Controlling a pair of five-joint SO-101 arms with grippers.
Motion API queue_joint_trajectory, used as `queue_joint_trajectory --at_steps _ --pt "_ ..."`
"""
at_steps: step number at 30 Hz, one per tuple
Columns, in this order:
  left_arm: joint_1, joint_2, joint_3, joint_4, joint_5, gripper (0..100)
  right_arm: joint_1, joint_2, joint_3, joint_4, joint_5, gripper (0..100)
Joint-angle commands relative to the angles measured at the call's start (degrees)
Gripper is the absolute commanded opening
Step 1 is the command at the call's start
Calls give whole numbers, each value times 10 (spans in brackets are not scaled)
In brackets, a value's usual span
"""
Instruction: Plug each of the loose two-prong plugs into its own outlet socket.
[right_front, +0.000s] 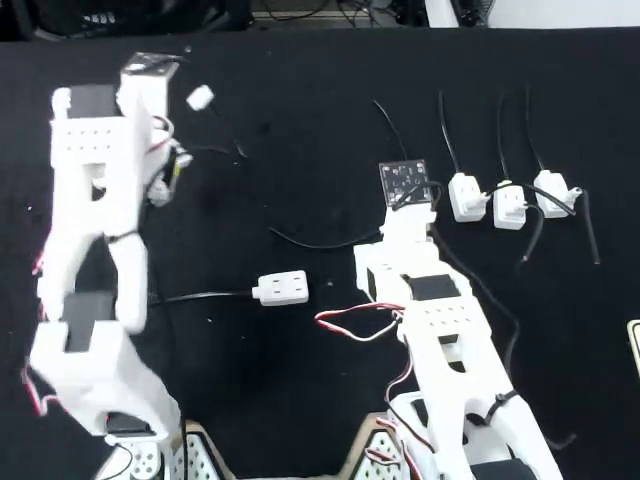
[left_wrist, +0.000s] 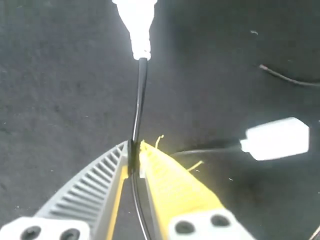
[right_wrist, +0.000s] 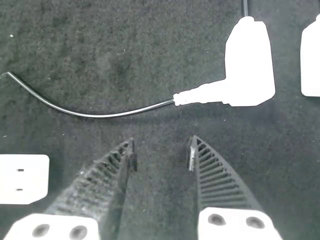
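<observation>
Plug (left_wrist: 136, 25), white, two-prong type, prongs hidden: in the left wrist view it sits just beyond the tip of the left tool (left_wrist: 134, 150), at the end of a thin black cord (left_wrist: 140, 95). Left tool: jaws together, clamped on that cord a little behind the plug, the cord running straight from the grip to the plug body. Second white cord end (left_wrist: 277, 139): lies on the black table (left_wrist: 60, 90) to one side of the held cord and apart from it; plug or socket cannot be told. Small white plug (right_front: 200, 97): on the table just beside the far end of the left arm (right_front: 95, 200) in the high view; whether it is the held one cannot be told. Free socket (right_front: 282, 288): white, flat on the table between the two arms, its black cord leading toward the left arm; two of its slots, both bare, show in the right wrist view. Right tool (right_wrist: 161, 152): jaws apart, holding nothing, over the table. Socket row (right_front: 510, 205): three white socket bodies side by side, to the right of the far end of the right arm (right_front: 440, 330), each with a black cord leading toward the far edge. Another socket, apart from the row (right_wrist: 250, 65): ahead of the right tool, with a white plug stub (right_wrist: 200, 94) joined to its side; the stub's thin cord curves off across the table to a loose end.
</observation>
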Motion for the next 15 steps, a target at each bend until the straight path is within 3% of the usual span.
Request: queue_joint_trajectory --at_steps 1,7,15 --pt "58 -153 124 -49 4 30 11 -20 -42 -4 -3 159" --pt "145 -305 317 -117 2 30 57 -20 -44 -4 -59 159" --pt "163 -495 555 -285 6 30 50 -20 -44 -6 -117 162"
